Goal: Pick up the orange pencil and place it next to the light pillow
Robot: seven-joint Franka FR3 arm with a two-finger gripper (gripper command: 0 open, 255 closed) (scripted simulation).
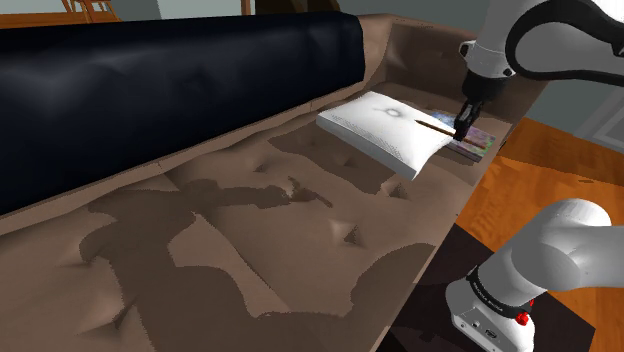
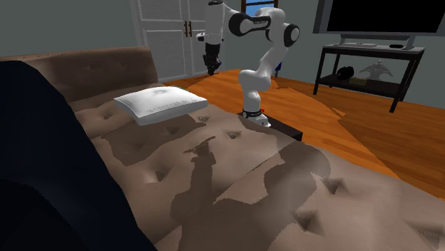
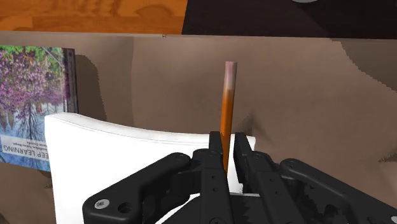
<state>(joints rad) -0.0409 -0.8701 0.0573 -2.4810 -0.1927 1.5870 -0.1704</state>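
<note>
Clamping orange pencil (image 3: 227, 105), pincer (image 3: 228, 149) hangs by white pillow (image 3: 114, 153); wrist cam shows book (image 3: 32, 102) w/ blossom cover.

The pencil (image 3: 227, 108) is coloured orange, fading to pale pinkish-grey at its far end. The gripper (image 3: 228, 143) is rendered all black. The pillow (image 1: 385, 132), at the upper right of the shoulder view, is shown white with a grey emblem. The sofa (image 1: 260, 230) is drawn brown, patched with darker shadow. A dark navy cushion (image 1: 150, 90) is seen across the upper left. The book (image 3: 32, 95) is covered with purple blossom. The floor (image 2: 371, 135), at the second exterior view's right, is grained orange.
</note>
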